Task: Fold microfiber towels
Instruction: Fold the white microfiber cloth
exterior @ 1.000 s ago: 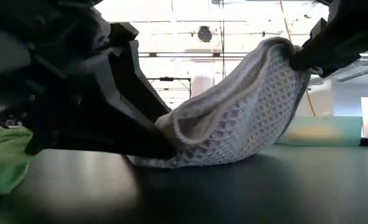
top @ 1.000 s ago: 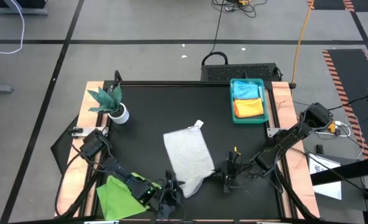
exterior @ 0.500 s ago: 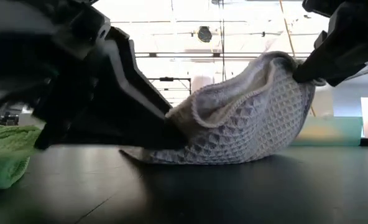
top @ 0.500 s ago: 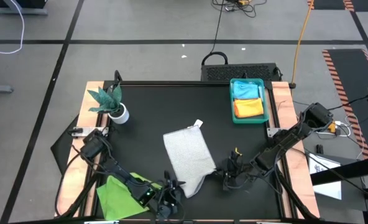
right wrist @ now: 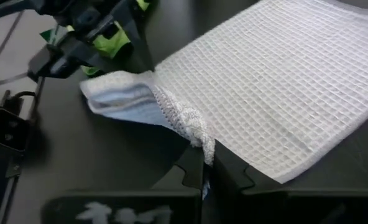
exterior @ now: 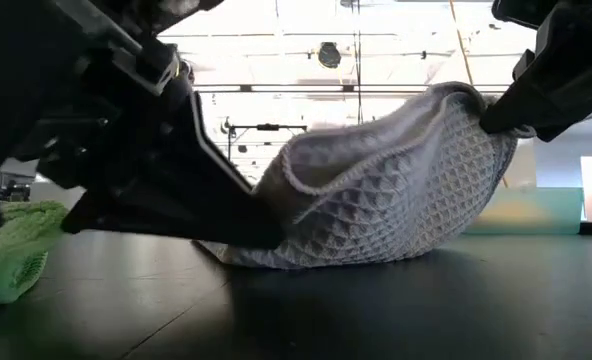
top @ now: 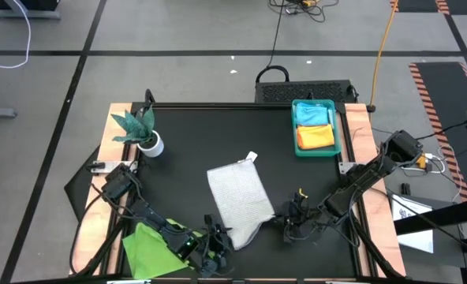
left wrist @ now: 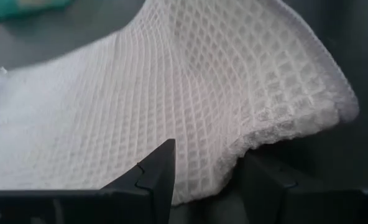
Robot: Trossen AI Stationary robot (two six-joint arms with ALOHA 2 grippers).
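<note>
Bottom centre of the high view: left gripper (top: 218, 239) sits w/ fingers apart at the near-left corner of the white-grey towel (top: 240, 199), right gripper (top: 287, 223) clamped tight on its near-right corner, lime green towel (top: 149, 248) just left at bottom edge. Low view alone shows the near edge lifted off the table (top: 194, 142), higher on the frame's right. Farther, upper right, tray (top: 340, 126) holds pale blue towel (top: 313, 115) & orange towel (top: 315, 136); plant (top: 140, 128) upper left; left fingers touch the cloth.
</note>
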